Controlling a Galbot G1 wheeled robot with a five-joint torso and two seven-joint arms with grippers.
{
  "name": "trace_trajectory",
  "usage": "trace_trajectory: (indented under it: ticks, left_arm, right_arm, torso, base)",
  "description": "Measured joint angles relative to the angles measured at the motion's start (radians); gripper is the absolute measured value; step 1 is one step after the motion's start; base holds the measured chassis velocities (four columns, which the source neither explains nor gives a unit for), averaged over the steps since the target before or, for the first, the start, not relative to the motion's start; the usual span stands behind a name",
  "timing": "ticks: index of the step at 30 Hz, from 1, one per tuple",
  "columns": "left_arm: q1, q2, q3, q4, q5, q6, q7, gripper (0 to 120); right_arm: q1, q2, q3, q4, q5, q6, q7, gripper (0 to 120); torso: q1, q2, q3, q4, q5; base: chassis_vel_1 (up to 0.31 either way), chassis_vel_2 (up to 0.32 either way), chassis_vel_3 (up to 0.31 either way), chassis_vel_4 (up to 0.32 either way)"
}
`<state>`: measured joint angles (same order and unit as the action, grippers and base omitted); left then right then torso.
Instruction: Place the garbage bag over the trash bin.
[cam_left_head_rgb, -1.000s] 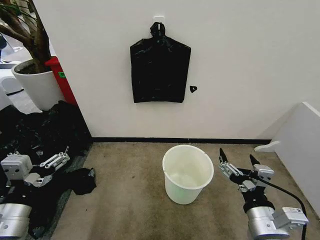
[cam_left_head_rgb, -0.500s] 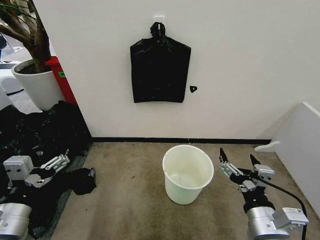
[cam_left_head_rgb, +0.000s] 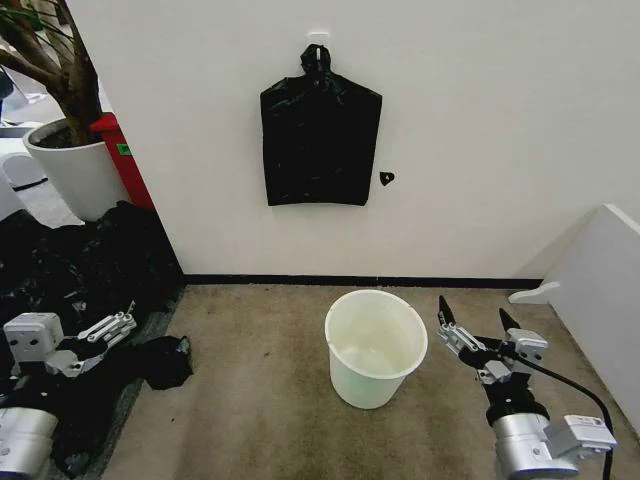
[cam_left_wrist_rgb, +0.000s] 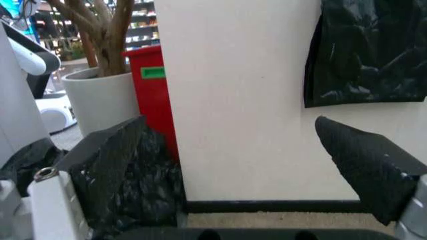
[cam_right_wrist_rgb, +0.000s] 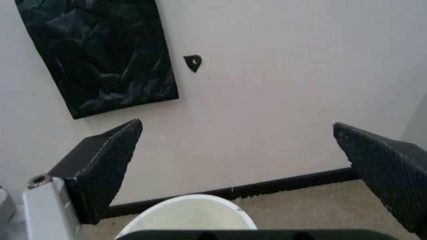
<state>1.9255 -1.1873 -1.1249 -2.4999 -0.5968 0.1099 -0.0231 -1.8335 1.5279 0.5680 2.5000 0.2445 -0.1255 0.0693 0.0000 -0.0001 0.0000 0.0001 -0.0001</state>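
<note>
Spread end effector (cam_right_wrist_rgb: 243, 165) above trash bin (cam_right_wrist_rgb: 190, 215)

This looks like a room in an office or a lab. The floor has brown carpet (cam_left_head_rgb: 260, 400) and the far wall (cam_left_head_rgb: 480, 120) is plain white. On the far left a big white plant pot (cam_left_head_rgb: 75, 175) holds a small tree, with a red box (cam_left_head_rgb: 122, 160) beside it. Shelves (cam_left_wrist_rgb: 143, 20) show behind the tree.

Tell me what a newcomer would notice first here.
Probably the flat black bag hanging on the white wall, dead centre. Below it the empty trash bin stands on the carpet, with the open right hand just beside it. The open left hand hovers over a heap of black plastic.
</note>
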Motion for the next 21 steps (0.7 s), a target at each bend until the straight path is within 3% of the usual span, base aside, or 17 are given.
trace_trajectory:
  ticks: [5, 13, 21]
  left_arm:
    - [-0.033, 0.06, -0.049, 0.0, -0.057, 0.006, -0.023, 100]
    - [-0.005, 0.036, 0.015, 0.0, 0.017, -0.079, 0.017, 100]
    - [-0.006, 0.06, -0.022, 0.0, -0.023, -0.064, 0.006, 100]
  right_arm:
    - [-0.001, 0.004, -0.005, 0.0, -0.004, 0.001, -0.001, 100]
    - [-0.006, 0.004, -0.001, 0.0, -0.006, 0.005, -0.003, 100]
    - [-0.004, 0.007, -0.002, 0.0, -0.006, 0.006, -0.002, 100]
  torso:
    - [0.0, 0.0, 0.0, -0.0003, -0.0002]
    - [0.0, 0.0, 0.0, -0.0001, 0.0001]
    - [0.0, 0.0, 0.0, -0.0001, 0.0]
  base:
    - [0.0, 0.0, 0.0, 0.0]
    - [0.0, 0.0, 0.0, 0.0]
    - [0.0, 0.0, 0.0, 0.0]
